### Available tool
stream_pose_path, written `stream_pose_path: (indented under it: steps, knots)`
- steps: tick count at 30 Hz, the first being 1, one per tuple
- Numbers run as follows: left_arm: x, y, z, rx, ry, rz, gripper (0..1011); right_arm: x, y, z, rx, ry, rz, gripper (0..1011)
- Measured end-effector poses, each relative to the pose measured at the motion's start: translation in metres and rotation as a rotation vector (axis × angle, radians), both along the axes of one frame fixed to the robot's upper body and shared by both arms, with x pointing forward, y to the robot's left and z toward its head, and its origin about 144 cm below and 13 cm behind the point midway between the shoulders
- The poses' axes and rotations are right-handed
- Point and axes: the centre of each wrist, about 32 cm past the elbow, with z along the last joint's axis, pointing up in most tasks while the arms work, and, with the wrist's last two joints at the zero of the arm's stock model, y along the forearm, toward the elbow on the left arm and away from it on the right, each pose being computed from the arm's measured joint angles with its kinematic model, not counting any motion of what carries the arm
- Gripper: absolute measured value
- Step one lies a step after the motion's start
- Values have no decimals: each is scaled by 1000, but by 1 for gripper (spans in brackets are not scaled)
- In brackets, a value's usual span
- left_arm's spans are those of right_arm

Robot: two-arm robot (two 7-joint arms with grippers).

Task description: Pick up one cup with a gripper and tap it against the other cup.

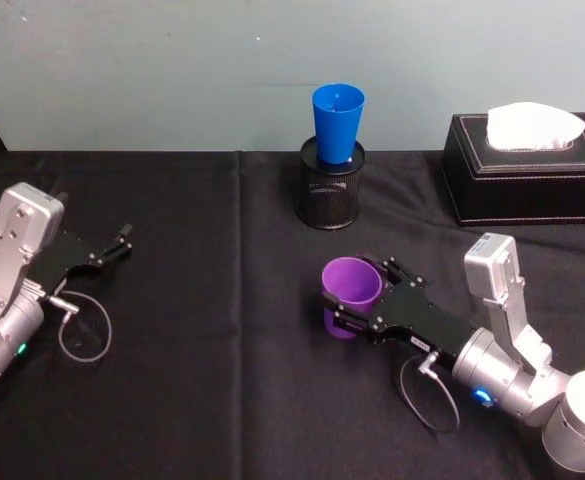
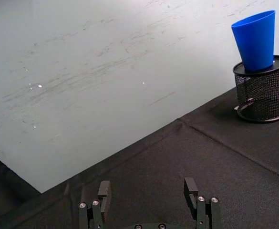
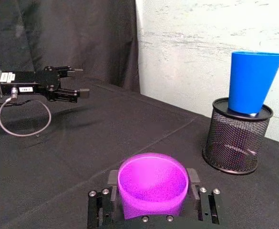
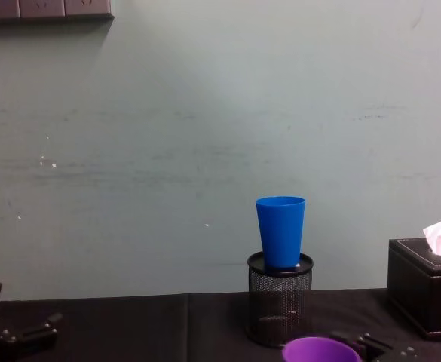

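Note:
The purple cup point(image 1: 350, 290) stands upright right of the table's middle, its mouth open upward. My right gripper point(image 1: 361, 293) is open around it, one black finger on each side of the cup point(image 3: 152, 186). Whether its base touches the cloth is hidden. Farther back, the blue cup point(image 1: 338, 122) sits upright on the flat, closed top of a black wire-mesh pen holder point(image 1: 330, 190), well apart from the purple one. From the chest view the blue cup point(image 4: 280, 231) rises above the purple cup's rim point(image 4: 322, 351). My left gripper point(image 1: 125, 240) rests open at the far left, holding nothing.
A black tissue box point(image 1: 527, 170) with white tissue sticking out stands at the back right. Black cloth covers the table, and a pale wall runs close behind the pen holder. Bare cloth lies between the two arms.

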Motion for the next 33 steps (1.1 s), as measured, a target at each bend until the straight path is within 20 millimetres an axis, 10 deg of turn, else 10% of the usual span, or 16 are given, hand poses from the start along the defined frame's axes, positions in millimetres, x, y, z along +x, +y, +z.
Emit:
stream_pose_path:
  steps: [6, 33]
  knots:
    - [0, 0, 0, 0, 0, 0, 1005, 0, 0, 0, 0, 0, 0, 1002]
    - [0, 0, 0, 0, 0, 0, 1005, -7, 0, 18, 92, -143, -29, 1003]
